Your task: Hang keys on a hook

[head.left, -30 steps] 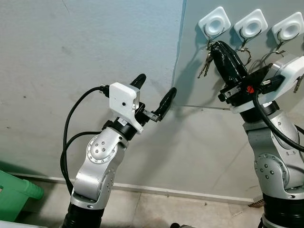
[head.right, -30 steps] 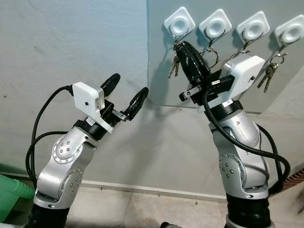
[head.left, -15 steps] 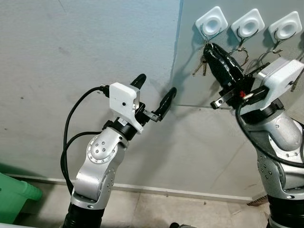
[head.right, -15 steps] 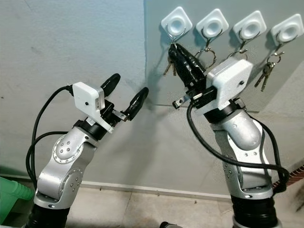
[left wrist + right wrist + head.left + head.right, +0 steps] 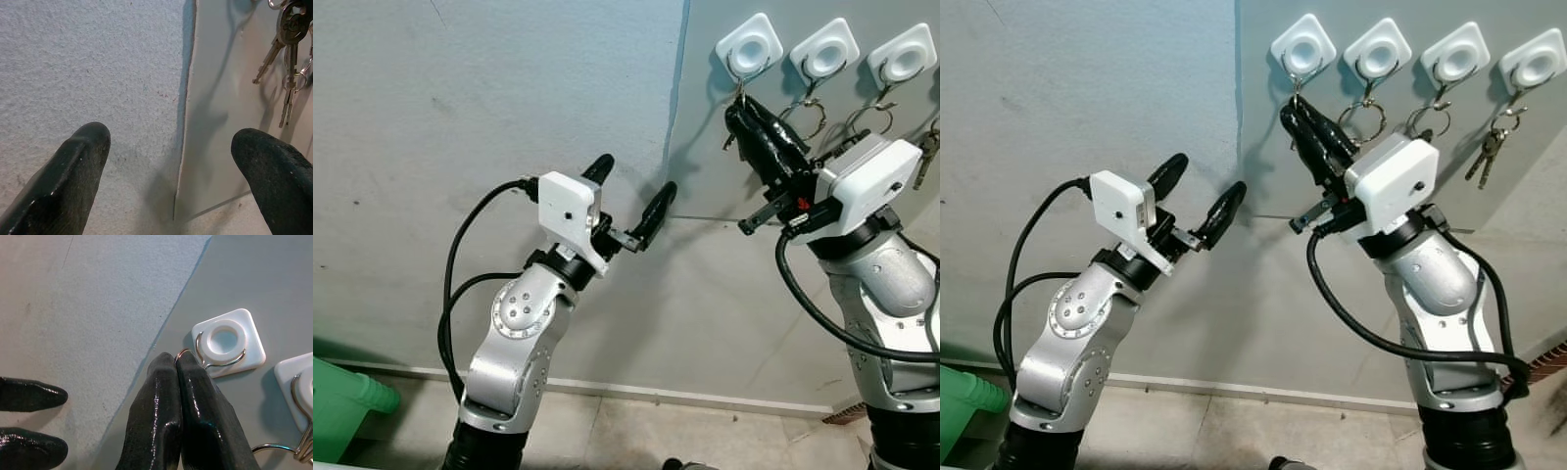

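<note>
While the right claw [image 5: 176, 363] reaches up to the leftmost hook [image 5: 222, 357] on the grey panel [image 5: 1449, 176], its two black fingers are pressed together on a key ring [image 5: 182, 352], which sits just beside the hook's wire. The keys [image 5: 288, 58] hang below the fingertips; whether the ring is already over the wire cannot be judged from these views. The left claw [image 5: 628, 201] is held near the panel's edge, fingers spread apart and holding nothing.
</note>
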`<state>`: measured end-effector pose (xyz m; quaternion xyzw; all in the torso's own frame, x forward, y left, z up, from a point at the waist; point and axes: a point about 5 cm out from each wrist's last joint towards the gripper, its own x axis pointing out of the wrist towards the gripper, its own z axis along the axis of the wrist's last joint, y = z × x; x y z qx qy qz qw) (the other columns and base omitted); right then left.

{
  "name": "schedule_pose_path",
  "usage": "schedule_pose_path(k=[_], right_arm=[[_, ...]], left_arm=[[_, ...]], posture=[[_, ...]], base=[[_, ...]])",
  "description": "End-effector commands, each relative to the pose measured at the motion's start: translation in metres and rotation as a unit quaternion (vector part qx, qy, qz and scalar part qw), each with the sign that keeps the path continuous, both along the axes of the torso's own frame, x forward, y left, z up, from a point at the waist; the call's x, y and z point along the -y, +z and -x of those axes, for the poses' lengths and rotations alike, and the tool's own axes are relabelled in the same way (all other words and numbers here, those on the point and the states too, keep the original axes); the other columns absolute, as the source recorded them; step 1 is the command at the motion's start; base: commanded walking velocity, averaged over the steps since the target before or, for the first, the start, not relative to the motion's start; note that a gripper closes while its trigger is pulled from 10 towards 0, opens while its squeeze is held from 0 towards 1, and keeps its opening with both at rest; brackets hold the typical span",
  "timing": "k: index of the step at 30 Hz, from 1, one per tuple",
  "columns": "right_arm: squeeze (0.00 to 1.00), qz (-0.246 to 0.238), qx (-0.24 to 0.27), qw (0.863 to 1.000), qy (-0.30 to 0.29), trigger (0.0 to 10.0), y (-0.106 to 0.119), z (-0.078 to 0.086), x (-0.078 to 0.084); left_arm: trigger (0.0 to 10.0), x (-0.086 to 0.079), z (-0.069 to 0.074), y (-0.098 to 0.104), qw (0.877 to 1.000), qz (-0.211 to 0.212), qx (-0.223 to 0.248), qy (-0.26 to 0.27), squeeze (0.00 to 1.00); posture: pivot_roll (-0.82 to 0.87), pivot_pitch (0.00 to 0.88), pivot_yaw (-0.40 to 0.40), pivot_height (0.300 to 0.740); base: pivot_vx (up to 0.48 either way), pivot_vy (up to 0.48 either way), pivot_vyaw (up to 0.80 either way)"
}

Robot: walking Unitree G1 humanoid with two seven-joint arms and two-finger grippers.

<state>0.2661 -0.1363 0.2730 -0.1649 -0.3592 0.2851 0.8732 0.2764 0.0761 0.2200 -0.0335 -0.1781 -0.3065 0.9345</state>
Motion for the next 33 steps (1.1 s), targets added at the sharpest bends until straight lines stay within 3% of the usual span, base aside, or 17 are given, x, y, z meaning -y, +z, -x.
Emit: schedule_pose_path(k=[1, 13, 26, 30, 33], right_arm=[[0.00, 0.021, -0.009, 0.999, 0.025, 10.0, -0.008, 0.002, -0.010], [0.00, 0.031, 0.004, 0.999, 0.044, 10.0, -0.007, 0.006, -0.014], [0.00, 0.140, -0.006, 0.989, 0.045, 10.0, -0.032, 0.007, -0.020], [0.00, 0.140, -0.010, 0.989, 0.043, 10.0, -0.033, 0.006, -0.019], [0.00, 0.113, -0.012, 0.993, 0.042, 10.0, -0.030, 0.005, -0.018]], left_arm=[[10.0, 0.000, 0.001, 0.001, 1.000, 0.002, 0.001, -0.002, 0.00], [10.0, 0.001, 0.001, 0.001, 1.000, 0.002, 0.001, -0.002, 0.00], [10.0, 0.000, 0.001, 0.002, 1.000, 0.005, 0.001, -0.001, 0.00], [10.0, -0.001, 0.001, 0.003, 1.000, 0.005, 0.001, 0.000, 0.00], [10.0, -0.001, 0.001, 0.003, 1.000, 0.006, 0.001, 0.001, 0.00]], posture=[[-0.04, 0.115, -0.016, 0.740], [-0.03, 0.114, -0.018, 0.740], [-0.04, 0.121, -0.015, 0.740], [-0.04, 0.123, -0.016, 0.740], [-0.04, 0.123, -0.018, 0.740]], base=[[0.000, 0.000, 0.00], [0.000, 0.000, 0.00], [0.000, 0.000, 0.00], [0.000, 0.000, 0.00], [0.000, 0.000, 0.00]])
